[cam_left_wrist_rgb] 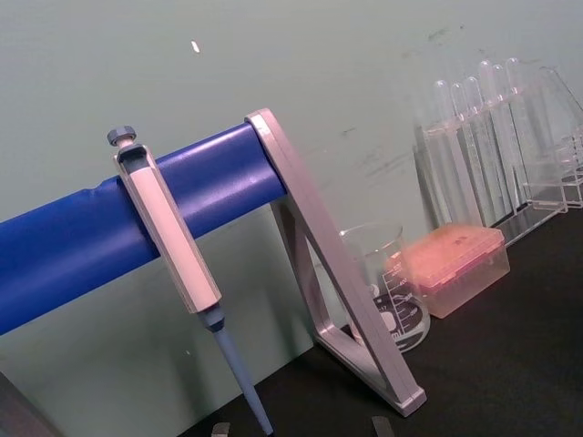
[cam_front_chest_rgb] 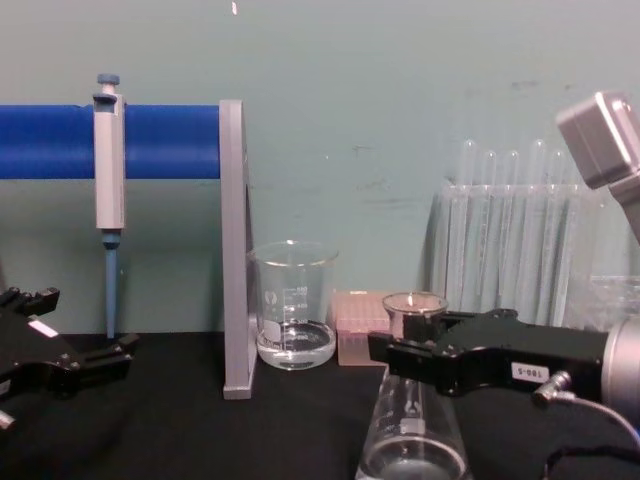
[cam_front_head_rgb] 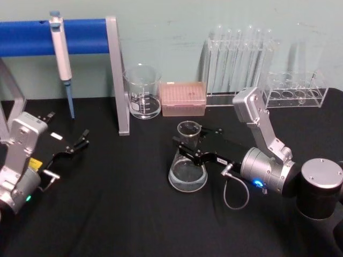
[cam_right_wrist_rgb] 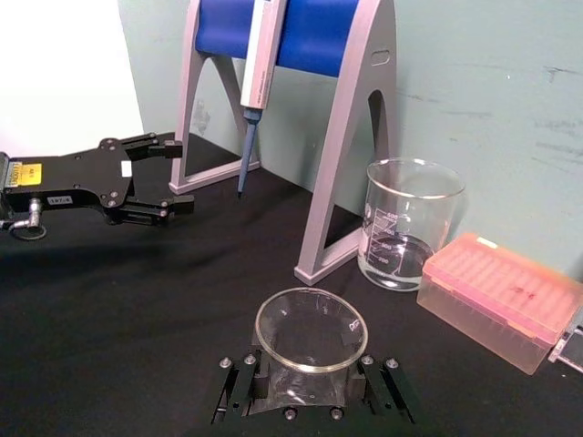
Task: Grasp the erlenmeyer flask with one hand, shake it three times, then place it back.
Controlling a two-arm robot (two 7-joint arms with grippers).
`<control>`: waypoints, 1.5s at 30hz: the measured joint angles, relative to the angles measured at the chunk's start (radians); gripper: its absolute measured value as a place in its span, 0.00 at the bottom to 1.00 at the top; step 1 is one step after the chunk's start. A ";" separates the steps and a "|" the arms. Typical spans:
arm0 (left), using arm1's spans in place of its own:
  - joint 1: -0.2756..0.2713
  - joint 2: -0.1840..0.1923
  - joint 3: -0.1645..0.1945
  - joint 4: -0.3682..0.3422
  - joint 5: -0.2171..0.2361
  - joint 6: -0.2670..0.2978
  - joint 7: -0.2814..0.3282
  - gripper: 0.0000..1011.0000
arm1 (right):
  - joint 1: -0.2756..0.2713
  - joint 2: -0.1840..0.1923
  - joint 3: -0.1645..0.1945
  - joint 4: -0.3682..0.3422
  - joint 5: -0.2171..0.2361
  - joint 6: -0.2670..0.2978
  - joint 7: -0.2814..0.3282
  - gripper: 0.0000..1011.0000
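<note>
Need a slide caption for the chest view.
Right claw around the neck of the erlenmeyer flask on the black table, beaker behind; left claw open, idle.

**Pale green wall behind a black worktop**

A black worktop (cam_front_head_rgb: 128, 214) spreads across the foreground, matte and dark. Directly behind it rises a pale green wall (cam_front_head_rgb: 171, 32), plain and painted, marked with faint scuffs and smudges in the left wrist view (cam_left_wrist_rgb: 383, 155) and a small bright speck high up in the chest view. The wall meets the back edge of the worktop in an even line. Lighting is soft and even, with weak shadows on the wall. In the right wrist view a bright white area (cam_right_wrist_rgb: 59, 73) lies beside the green wall, at the worktop's far edge.
</note>
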 joint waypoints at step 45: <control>0.000 0.000 0.000 0.000 0.000 0.000 0.000 0.99 | -0.014 0.016 0.008 -0.017 0.014 0.001 0.011 0.99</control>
